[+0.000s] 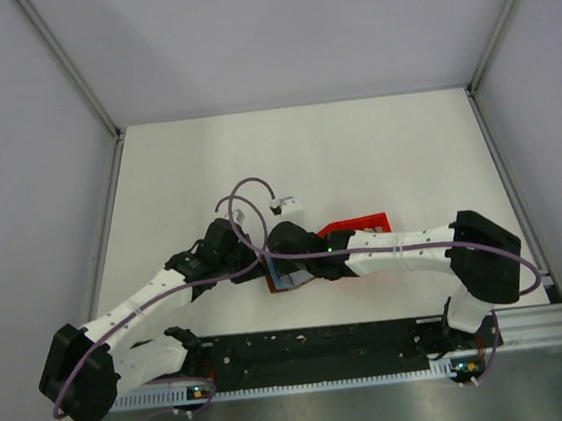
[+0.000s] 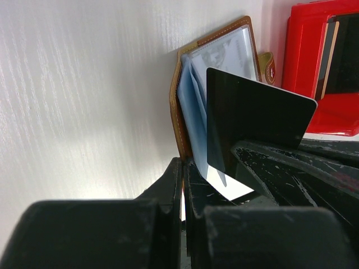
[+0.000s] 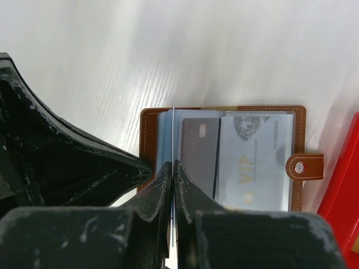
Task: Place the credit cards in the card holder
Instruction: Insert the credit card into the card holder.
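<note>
Right gripper point(image 3: 173, 168) jaws pinch a thin, glossy dark credit card point(image 2: 252, 123) over the stitched brown card holder point(image 3: 148, 131); left gripper point(image 2: 183, 168) jaws press together beside its clear sleeves.

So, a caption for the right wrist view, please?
The right gripper holds a card edge-on at the open card holder.

- Card holder point(image 3: 148, 134) lies open on table point(image 1: 355, 152), centre
- Box point(image 1: 358, 227) just beside it at 2 o'clock, top view
- Two credit cards point(image 3: 255, 162) side by side inside holder
</note>
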You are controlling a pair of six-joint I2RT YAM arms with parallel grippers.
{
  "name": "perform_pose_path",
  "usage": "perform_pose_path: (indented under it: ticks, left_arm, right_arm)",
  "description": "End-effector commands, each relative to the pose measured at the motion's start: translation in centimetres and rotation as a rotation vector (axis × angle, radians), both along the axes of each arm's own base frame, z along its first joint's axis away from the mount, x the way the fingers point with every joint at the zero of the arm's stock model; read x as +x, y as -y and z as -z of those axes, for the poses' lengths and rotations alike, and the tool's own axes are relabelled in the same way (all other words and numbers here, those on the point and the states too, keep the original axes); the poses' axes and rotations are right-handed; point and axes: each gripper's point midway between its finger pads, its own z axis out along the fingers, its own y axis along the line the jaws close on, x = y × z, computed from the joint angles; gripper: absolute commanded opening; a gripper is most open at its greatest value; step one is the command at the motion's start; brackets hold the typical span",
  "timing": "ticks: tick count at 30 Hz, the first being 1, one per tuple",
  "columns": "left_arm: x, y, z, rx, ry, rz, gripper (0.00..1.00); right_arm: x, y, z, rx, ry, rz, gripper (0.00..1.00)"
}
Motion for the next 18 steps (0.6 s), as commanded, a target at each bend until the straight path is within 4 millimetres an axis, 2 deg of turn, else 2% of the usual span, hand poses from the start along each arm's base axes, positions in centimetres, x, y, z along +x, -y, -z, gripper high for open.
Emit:
perform_pose_path:
  ticks: [1,5,7,11,18]
  left_arm:
    - [0.7,0.4,-0.9,-0.027,0.045,0.003,0.0]
    - [0.7,0.4,-0.8,-0.024,0.046,0.003,0.0]
    - [0.7,0.4,-0.8,-0.025,0.046,0.003,0.0]
    - [0.6,0.5,-0.8,-0.026,0.044,0.007,0.0]
    - [0.6,0.5,-0.9,-0.03,0.043,0.008,0.0]
  right_arm:
    - [-0.1,-1.9,-4.7,0.113,0.05,-0.032,0.0]
    - [-0.3,-2.3,-6.2,0.174,0.068,-0.049,0.0]
    - [0.0,-1.8,-6.3,0.177,0.084,-0.028,0.0]
    - [0.4,-1.2,-5.7,0.156,0.084,0.008,0.0]
    - [0.1,-1.7,-3.4,0.113,0.042,0.001,0.0]
